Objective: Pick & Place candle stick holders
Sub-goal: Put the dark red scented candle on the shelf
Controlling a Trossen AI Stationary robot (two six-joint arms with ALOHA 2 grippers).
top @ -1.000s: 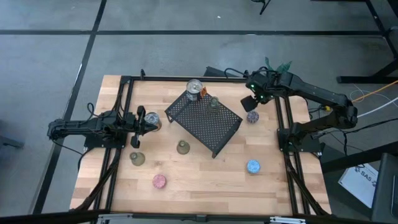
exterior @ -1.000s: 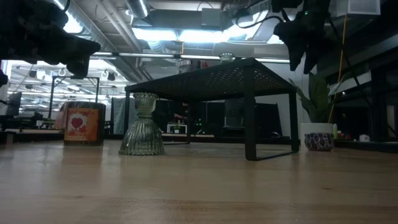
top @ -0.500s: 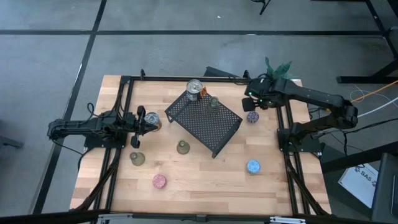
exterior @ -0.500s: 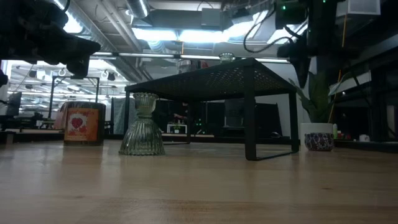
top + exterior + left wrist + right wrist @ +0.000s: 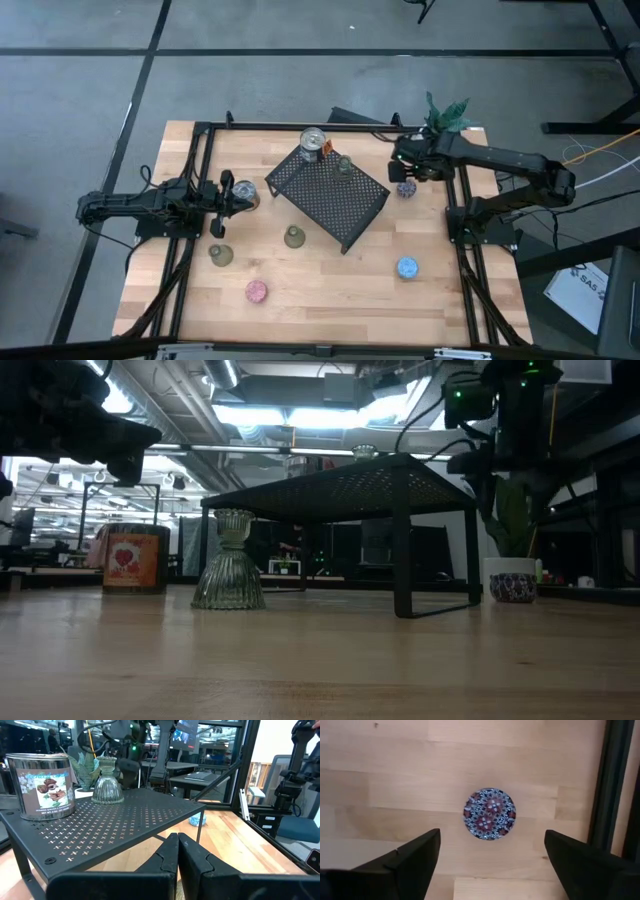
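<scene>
Your right gripper (image 5: 490, 855) hangs wide open and empty straight above the purple holder (image 5: 490, 814), which stands on bare table (image 5: 395, 780) just beside the black frame rail (image 5: 612, 785), between the rack (image 5: 328, 197) and the plant (image 5: 447, 112). Seen from above it is a squat round disc with a patterned top; it looks rigid, probably glass or ceramic, so treat it as smooth-sided and chippable. Take it across the rim, one finger each side, low enough to grip the wall. Mind the rail: it may crowd the finger nearest it. Your left gripper (image 5: 177, 865) is closed on nothing, waiting at the table's left side, facing the rack.
</scene>
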